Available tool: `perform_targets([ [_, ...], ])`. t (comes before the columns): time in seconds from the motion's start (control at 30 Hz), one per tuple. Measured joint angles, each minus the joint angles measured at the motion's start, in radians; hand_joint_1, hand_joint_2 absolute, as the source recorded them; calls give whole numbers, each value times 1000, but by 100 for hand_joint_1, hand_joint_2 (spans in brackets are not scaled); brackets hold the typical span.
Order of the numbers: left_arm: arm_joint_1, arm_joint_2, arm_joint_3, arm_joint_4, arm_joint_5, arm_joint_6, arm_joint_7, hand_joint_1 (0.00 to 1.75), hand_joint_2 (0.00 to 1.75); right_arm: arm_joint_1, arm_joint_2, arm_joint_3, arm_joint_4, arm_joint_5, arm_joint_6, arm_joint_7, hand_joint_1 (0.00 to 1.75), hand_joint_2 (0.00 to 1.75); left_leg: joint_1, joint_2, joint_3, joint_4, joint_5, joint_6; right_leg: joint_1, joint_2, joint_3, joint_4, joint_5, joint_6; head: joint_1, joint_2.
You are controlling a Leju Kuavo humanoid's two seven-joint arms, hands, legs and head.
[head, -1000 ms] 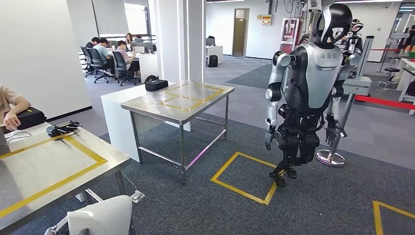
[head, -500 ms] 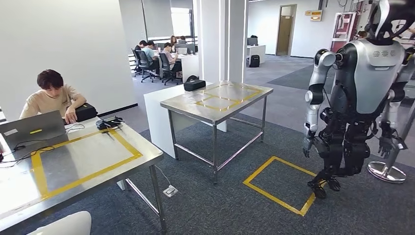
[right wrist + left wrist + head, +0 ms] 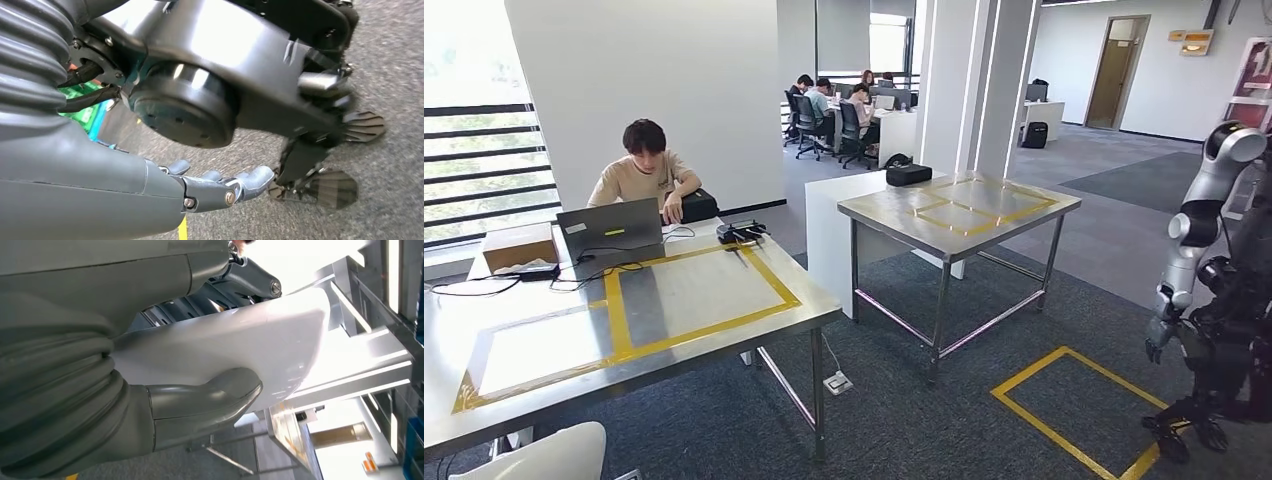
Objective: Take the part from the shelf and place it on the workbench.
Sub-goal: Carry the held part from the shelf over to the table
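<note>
Left hand point(image 3: 165, 390): grey ribbed cover and thick grey thumb, seen in the left wrist view. The thumb presses against one face of a smooth white moulded plastic part point(image 3: 235, 345) with rounded corners, and the darker fingers point(image 3: 250, 277) lie on its opposite face; the part is clamped between them. In the head view the same white part point(image 3: 539, 455) shows at the lower left corner, low and in front of the near counter's edge, not resting on it.

Right hand point(image 3: 220, 187): grey fingers extended and slightly apart, holding nothing, hanging above grey carpet floor point(image 3: 395, 75).

Near counter point(image 3: 754, 320): stainless steel top on steel legs, marked with yellow tape rectangles. At its far edge: an open grey laptop point(image 3: 610, 228), a brown cardboard box point(image 3: 516, 245), a small black device with cables point(image 3: 739, 232).

Person point(image 3: 646, 172): seated behind the near counter in a beige shirt, hands at a black case just beside the laptop.

Second counter point(image 3: 959, 208): steel, with yellow tape outlines, standing well apart from the first; a black pouch point(image 3: 908, 173) lies on the white block touching its far corner.

Yellow tape square point(image 3: 1074, 400): on the carpet, right of the second counter.

Another humanoid robot point(image 3: 1224, 290): silver arm, black legs, standing at the square's right edge.

Background: people seated at office desks point(image 3: 839, 105).
</note>
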Motion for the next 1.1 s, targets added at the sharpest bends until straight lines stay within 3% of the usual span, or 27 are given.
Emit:
perform_targets([
  [0.03, 0, 0, 0, 3, 0, 0, 0, 175, 175, 2, 0, 0, 0, 0, 0, 2, 0, 175, 0, -14, -1, 1, 0, 0, 0, 2, -15, 23, 4, -1, 0, 0],
  [0.07, -1, 0, -1, 6, 0, 0, 0, 175, 175, 3, 0, 0, 0, 0, 0, 3, 0, 175, 0, -29, -1, 2, 1, -1, 0, 4, -11, 6, 26, -2, 0, 0],
  [0.1, -1, 0, -1, 7, 0, 0, -1, 175, 175, 3, 0, 0, 0, 0, 0, 4, 0, 175, 0, -44, -1, 4, 2, -3, -1, 11, 12, -48, 63, -5, 0, 0],
  [0.17, -6, -2, -2, 9, 0, 5, -4, 175, 175, 3, -1, 0, 0, -3, -3, 4, 0, 175, 0, -71, -4, 9, 2, -10, -4, 53, 72, -186, 126, -10, 1, 0],
  [0.23, -17, -5, -4, 12, -2, 19, -12, 175, 175, 3, -1, 0, 0, -8, -8, 3, 0, 175, 0, -95, -10, 9, 5, -24, -5, 79, 100, -253, 142, -14, 0, 0],
  [0.3, -28, -7, -5, 17, -6, 38, -23, 175, 175, 2, -2, 0, 0, -9, -12, 4, 0, 175, 2, -118, -16, 2, 12, -40, -3, 59, 103, -260, 143, -24, 0, 0],
  [0.33, -32, -7, -5, 19, -6, 48, -30, 175, 175, 1, -3, 0, 0, -9, -13, 6, 0, 175, 2, -113, -20, 3, 12, -46, -4, 46, 107, -264, 146, -32, -1, 0],
  [0.4, -43, -7, -5, 23, -3, 66, -43, 175, 175, 1, -7, 0, 0, -10, -16, 5, 0, 175, -1, -60, -47, 52, -18, -53, -7, 18, 113, -273, 152, -47, -5, 0],
  [0.47, -54, -10, -5, 24, -1, 87, -53, 175, 175, 5, -11, 0, 0, -10, -19, 2, 0, 175, -2, 1, -102, 172, -78, -56, -3, -10, 114, -274, 152, -56, -9, 0],
  [0.53, -57, -15, -4, 20, -9, 112, -57, 175, 175, 9, -13, 0, 0, -12, -21, 2, 0, 175, -1, 20, -143, 263, -107, -58, 0, -39, 115, -272, 148, -57, -9, 0],
  [0.57, -57, -16, -3, 13, -17, 126, -57, 175, 175, 10, -13, 0, 0, -13, -21, 2, 0, 175, -1, 24, -138, 259, -95, -58, 1, -53, 116, -271, 145, -56, -9, 0],
  [0.63, -58, -17, 1, -6, -33, 151, -57, 175, 175, 10, -13, 0, 0, -16, -22, 2, 0, 175, -2, 44, -78, 156, -37, -54, 1, -78, 121, -267, 137, -52, -9, 0],
  [0.7, -62, -19, 6, -27, -43, 170, -57, 175, 175, 10, -14, 0, 0, -17, -22, 2, 0, 175, -11, 95, -20, 51, -7, -42, 7, -101, 129, -265, 128, -43, -9, 0],
  [0.73, -64, -20, 8, -36, -47, 176, -57, 175, 175, 11, -14, 0, 0, -18, -23, 2, 0, 175, -16, 110, -9, 28, -5, -34, 10, -112, 133, -265, 124, -39, -9, 0],
  [0.77, -65, -22, 10, -43, -50, 182, -57, 175, 175, 11, -14, 0, 0, -18, -23, 2, 0, 175, -20, 114, -7, 22, -9, -26, 13, -124, 136, -267, 122, -33, -8, 0],
  [0.83, -61, -26, 17, -55, -54, 190, -56, 175, 175, 10, -14, 0, 0, -18, -25, 4, 0, 175, -17, 86, -8, 18, -6, -14, 14, -140, 144, -269, 116, -21, -7, 0],
  [0.87, -60, -28, 20, -61, -57, 193, -56, 175, 175, 8, -14, 0, 0, -18, -27, 6, 0, 175, -14, 75, -7, 16, -6, -8, 12, -123, 143, -261, 107, -14, -7, 0],
  [0.93, -60, -33, 23, -70, -65, 199, -57, 175, 175, 7, -14, 0, 0, -21, -31, 6, 0, 175, -9, 56, -5, 12, -4, 4, 7, -58, 114, -191, 65, -3, -4, 0],
  [0.97, -60, -37, 23, -73, -71, 203, -57, 175, 175, 8, -14, 0, 0, -24, -34, 5, 0, 175, -9, 48, -6, 12, -4, 8, 5, -26, 83, -126, 35, -2, -3, 0],
  [1.03, -60, -46, 22, -75, -81, 213, -57, 175, 175, 12, -14, -2, 0, -32, -38, 5, 0, 175, -10, 28, -7, 13, -4, 11, 5, -3, 15, -4, -4, -1, -1, 0],
  [1.07, -60, -49, 22, -76, -85, 217, -57, 175, 175, 14, -14, -4, 0, -35, -39, 6, 0, 175, -10, 19, -6, 13, -4, 11, 5, -1, -2, 16, 3, -2, -1, 0],
  [1.1, -60, -52, 22, -77, -87, 220, -57, 175, 175, 14, -15, -5, 0, -37, -40, 6, 0, 175, -11, 12, -6, 13, -4, 11, 5, 0, 1, -5, 29, -4, 0, 0],
])
